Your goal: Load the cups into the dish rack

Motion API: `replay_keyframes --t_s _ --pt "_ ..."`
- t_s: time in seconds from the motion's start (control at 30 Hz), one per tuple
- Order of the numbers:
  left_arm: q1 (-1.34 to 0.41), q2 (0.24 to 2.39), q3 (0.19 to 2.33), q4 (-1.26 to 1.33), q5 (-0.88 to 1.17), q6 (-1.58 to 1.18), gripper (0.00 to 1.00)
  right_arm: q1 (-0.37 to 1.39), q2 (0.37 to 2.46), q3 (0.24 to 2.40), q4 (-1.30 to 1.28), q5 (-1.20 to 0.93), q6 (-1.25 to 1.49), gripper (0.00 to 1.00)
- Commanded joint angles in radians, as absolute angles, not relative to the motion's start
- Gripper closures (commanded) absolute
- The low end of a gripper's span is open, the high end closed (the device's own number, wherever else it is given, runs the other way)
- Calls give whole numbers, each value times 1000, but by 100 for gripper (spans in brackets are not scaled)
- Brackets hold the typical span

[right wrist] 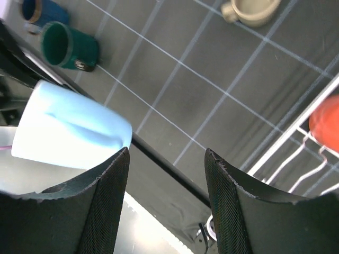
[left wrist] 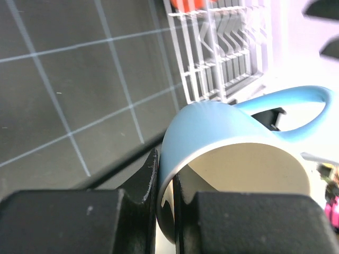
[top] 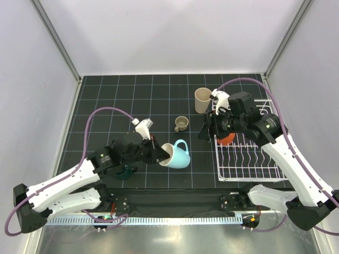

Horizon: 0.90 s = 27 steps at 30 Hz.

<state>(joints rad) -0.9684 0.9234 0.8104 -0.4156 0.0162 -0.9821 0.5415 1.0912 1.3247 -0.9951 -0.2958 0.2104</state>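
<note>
Gripping the light blue mug point(top: 179, 155) by its rim, the left gripper point(top: 157, 150) holds it tipped sideways near the surface's point(top: 116, 106) near edge. The dish rack point(top: 249, 159) sits by the right edge, with the orange cup point(top: 226, 139) inside it.

In the left wrist view, the fingers point(left wrist: 150, 174) pinch the mug's wall.

In the right wrist view, the right gripper point(right wrist: 167, 153) is spread wide and holds nothing. The teal mug point(right wrist: 69, 46) and navy cup point(right wrist: 39, 13) lie beyond it.

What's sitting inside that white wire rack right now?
One orange cup sits at the far left of the dish rack, partly covered by the right arm. The near prongs hold nothing; the arm hides the far rows.
</note>
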Motion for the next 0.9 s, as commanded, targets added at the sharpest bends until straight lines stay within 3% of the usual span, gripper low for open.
replay_keyframes --t_s 0.0,0.23,0.5,0.87 --pt "-966 835 805 -241 123 -963 100 546 1072 1404 -925 -369 175 39" --pt "-966 767 772 -170 256 -979 100 546 1063 1368 -784 -595 212 32" --pt "-966 744 658 150 387 -1130 100 549 1013 1221 -473 -846 406 27" --pt "-966 747 529 440 330 -1357 100 612 904 1062 -75 -876 523 22"
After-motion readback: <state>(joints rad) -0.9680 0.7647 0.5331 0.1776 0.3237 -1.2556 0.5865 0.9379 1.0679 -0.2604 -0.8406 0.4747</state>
